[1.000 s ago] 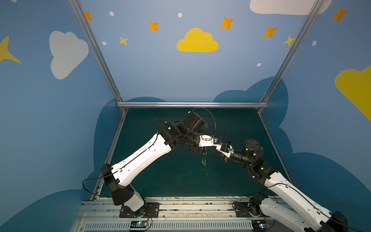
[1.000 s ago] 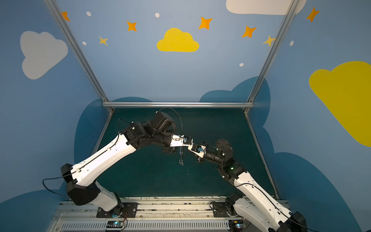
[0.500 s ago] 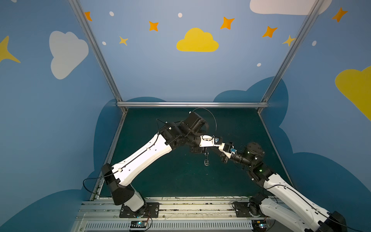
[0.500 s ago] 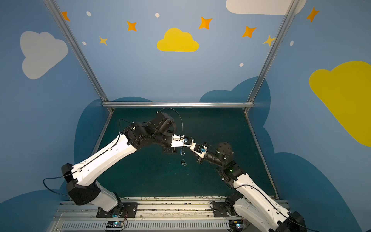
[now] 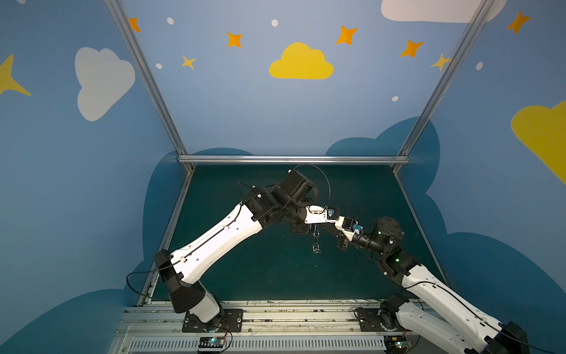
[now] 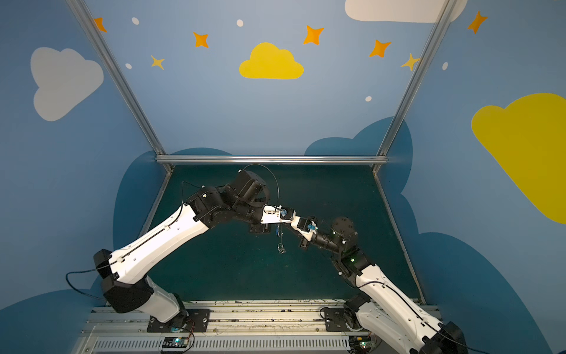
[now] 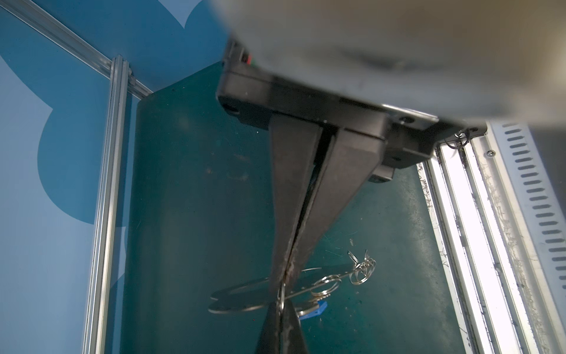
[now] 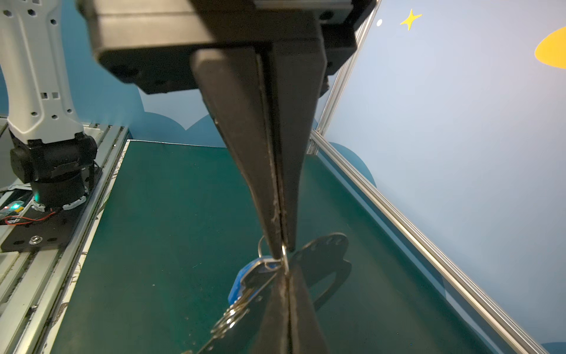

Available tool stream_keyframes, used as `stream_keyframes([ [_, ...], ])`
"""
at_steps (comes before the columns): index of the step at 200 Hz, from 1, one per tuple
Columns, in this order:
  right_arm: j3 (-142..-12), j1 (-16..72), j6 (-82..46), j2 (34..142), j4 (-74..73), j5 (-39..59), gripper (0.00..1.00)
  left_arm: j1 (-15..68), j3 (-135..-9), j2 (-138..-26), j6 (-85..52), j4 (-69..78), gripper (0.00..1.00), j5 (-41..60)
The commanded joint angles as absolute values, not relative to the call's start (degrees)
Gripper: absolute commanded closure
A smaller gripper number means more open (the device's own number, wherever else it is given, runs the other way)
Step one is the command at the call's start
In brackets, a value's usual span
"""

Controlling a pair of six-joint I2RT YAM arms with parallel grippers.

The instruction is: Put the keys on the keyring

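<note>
Handling the keyring point(image 7: 242, 298) demands a gentle touch: its grey plate looks thin, rigid and light, and the spare split rings point(image 7: 363, 269) look springy and slick. The left gripper point(image 7: 284, 275) has its fingers pressed together on a split ring. The right gripper point(image 8: 281, 253), fingers likewise together, pinches one split ring point(image 8: 284, 260) just at the left fingertips — everything hangs clear of the mat point(image 8: 183, 214). The blue-headed key point(image 8: 240, 288) dangles beside both fingertips and is judged best gripped by its plastic head.

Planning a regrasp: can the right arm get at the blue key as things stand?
Probably yes: the blue key hangs beside the right end effector, nothing between, though that is shut on a split ring and must release first.
</note>
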State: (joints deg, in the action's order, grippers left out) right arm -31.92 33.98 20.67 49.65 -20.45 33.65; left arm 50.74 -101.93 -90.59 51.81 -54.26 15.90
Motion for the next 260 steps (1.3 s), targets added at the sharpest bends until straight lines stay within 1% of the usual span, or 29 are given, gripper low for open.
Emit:
stream_keyframes([
  [1, -32.29, 34.63, 19.34, 49.78, -24.71, 35.59, 1.0, 51.0, -101.08, -90.01, 51.11, -53.66, 0.96, 16.5],
  [28, -32.39, 34.72, 18.02, 50.25, -25.5, 35.24, 1.0, 50.77, -98.95, -88.68, 50.05, -50.54, 0.96, 17.14],
  [31, -32.35, 34.72, 16.17, 50.31, -25.62, 35.02, 1.0, 50.53, -98.44, -88.42, 49.71, -49.94, 0.95, 17.34],
  [35, -32.42, 34.72, 15.67, 50.4, -25.83, 34.9, 1.0, 50.19, -97.81, -87.99, 49.04, -49.03, 0.92, 17.58],
  [43, -32.46, 34.8, 15.11, 50.61, -26.1, 34.8, 1.0, 48.93, -96.07, -87.05, 46.64, -46.61, 0.79, 18.68],
  [47, -32.48, 34.79, 14.77, 50.71, -26.31, 34.68, 1.0, 47.96, -95.25, -86.56, 45.45, -45.6, 0.75, 19.7],
  [58, -32.34, 34.8, 13.38, 50.93, -27.52, 34.13, 1.0, 45.4, -92.5, -84.62, 42.59, -42.66, 0.69, 24.08],
  [67, -32.34, 34.81, 12.4, 51.06, -28.29, 33.91, 1.0, 43.85, -89.26, -82.58, 39.91, -38.58, 0.62, 26.56],
  [83, -32.42, 34.85, 10.62, 51.5, -29.82, 33.59, 1.0, 41.71, -83.25, -78.72, 36.07, -31.03, 0.6, 29.74],
  [123, -32.71, 34.8, 9.07, 52.68, -32.2, 34.25, 1.0, 40.08, -72.67, -73.47, 29.45, -19.44, 0.64, 33.62],
  [132, -32.91, 34.8, 8.99, 52.86, -32.25, 34.4, 1.0, 40.08, -71.8, -73.05, 29.01, -18.14, 0.66, 34.43],
  [154, -33.21, 34.8, 8.47, 53.26, -33.27, 34.62, 1.0, 40.08, -69.83, -72.21, 27.77, -14.64, 0.66, 36.96],
  [185, -33.06, 34.82, 7.01, 53.18, -35.0, 35.56, 1.0, 40.08, -68.12, -72.23, 26.94, -11.76, 0.66, 37.69],
  [211, -33.1, 34.8, 6.78, 53.08, -35.34, 36.36, 1.0, 40.1, -68.12, -72.72, 27.09, -11.31, 0.74, 38.68],
  [239, -33.05, 34.89, 6.68, 53.06, -35.5, 36.99, 1.0, 40.08, -68.02, -72.78, 27.2, -10.14, 0.77, 39.02],
  [250, -32.92, 34.89, 6.51, 53.09, -35.72, 36.81, 1.0, 40.08, -68.11, -72.92, 27.42, -10.11, 0.82, 39.52],
  [260, -32.94, 34.89, 6.4, 53.17, -35.84, 36.83, 1.0, 40.12, -68.27, -73.06, 27.54, -10.2, 0.85, 39.62],
])
